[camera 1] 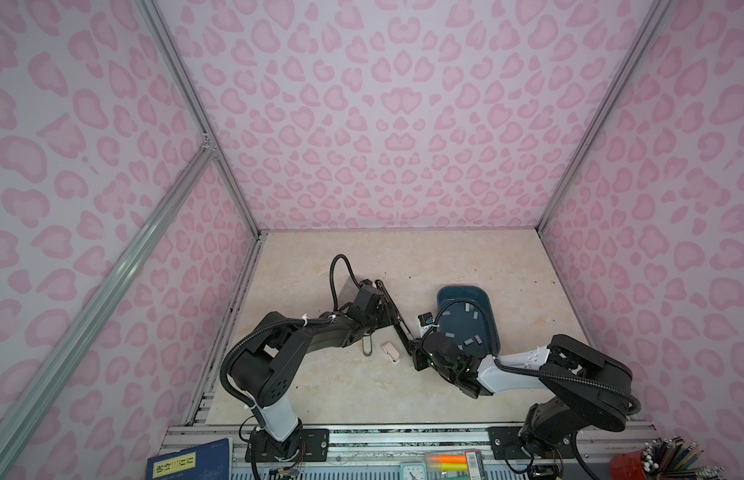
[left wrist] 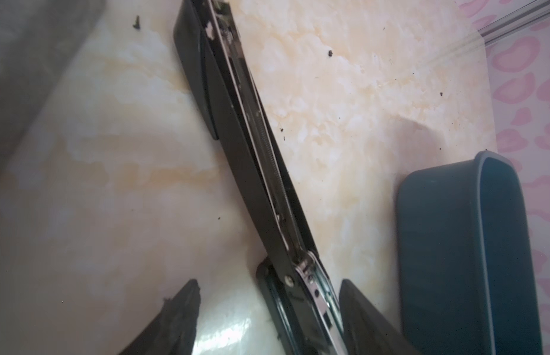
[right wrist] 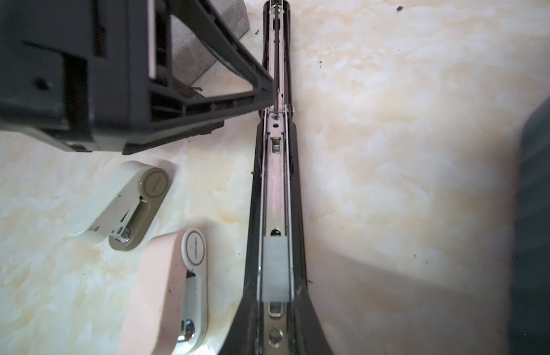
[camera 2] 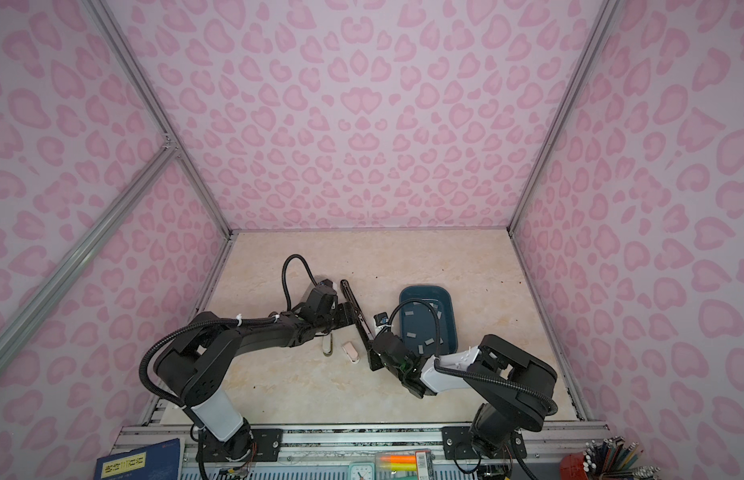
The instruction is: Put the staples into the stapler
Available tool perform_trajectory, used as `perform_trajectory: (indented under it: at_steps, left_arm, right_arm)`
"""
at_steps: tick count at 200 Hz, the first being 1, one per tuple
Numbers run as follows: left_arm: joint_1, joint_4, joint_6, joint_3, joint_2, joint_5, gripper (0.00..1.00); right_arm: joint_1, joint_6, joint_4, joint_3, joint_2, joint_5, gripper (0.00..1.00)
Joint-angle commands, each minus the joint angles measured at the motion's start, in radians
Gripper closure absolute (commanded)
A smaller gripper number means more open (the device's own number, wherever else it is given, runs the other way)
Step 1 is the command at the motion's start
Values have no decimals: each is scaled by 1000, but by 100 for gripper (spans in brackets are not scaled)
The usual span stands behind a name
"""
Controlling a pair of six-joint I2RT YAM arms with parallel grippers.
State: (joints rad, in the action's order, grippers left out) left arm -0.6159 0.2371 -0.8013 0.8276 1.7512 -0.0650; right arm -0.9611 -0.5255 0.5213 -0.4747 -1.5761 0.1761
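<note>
Staples (right wrist: 275,270) in one grey strip lie in the metal channel of the black stapler (right wrist: 275,184), which is folded out flat on the marble-patterned table (right wrist: 390,153).

The right gripper (right wrist: 276,287) is pressed in on the stapler at its near end, its fingers (right wrist: 246,316) hugging both sides of the magazine where the strip sits. The left gripper (left wrist: 267,282) hovers spread at the hinge with the stapler running between its fingers (left wrist: 178,319); in the right wrist view one tip appears to touch the cover arm. In both top views the stapler lies diagonally between the arms. More loose strips (camera 1: 470,341) lie scattered in the dark blue tray (camera 1: 461,287) just to its right. A small pink device (right wrist: 175,285) and a cream-and-olive device (right wrist: 120,203) rest on the table on the stapler's other side, apart from it.
</note>
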Motion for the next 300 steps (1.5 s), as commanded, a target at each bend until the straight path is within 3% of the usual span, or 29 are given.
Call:
perform_trajectory:
  at_steps: [1, 42, 117, 157, 206, 300]
  left_arm:
    - [22, 72, -35, 26, 51, -77, 27]
    - [92, 222, -112, 45, 197, -269, 28]
    - [180, 338, -125, 80, 274, -368, 28]
    - [180, 339, -52, 81, 207, -373, 40]
    - [160, 362, 40, 9, 99, -354, 46]
    - [14, 477, 219, -189, -63, -169, 46]
  right_arm:
    - [-4, -8, 38, 8, 0, -8, 95]
    - [-19, 1, 41, 7, 0, -9, 95]
    - [-89, 56, 87, 50, 13, 107, 93]
    - [-94, 62, 122, 52, -32, 143, 95]
    - [-106, 76, 169, 63, -51, 161, 95]
    - [-120, 89, 249, 106, -48, 201, 99]
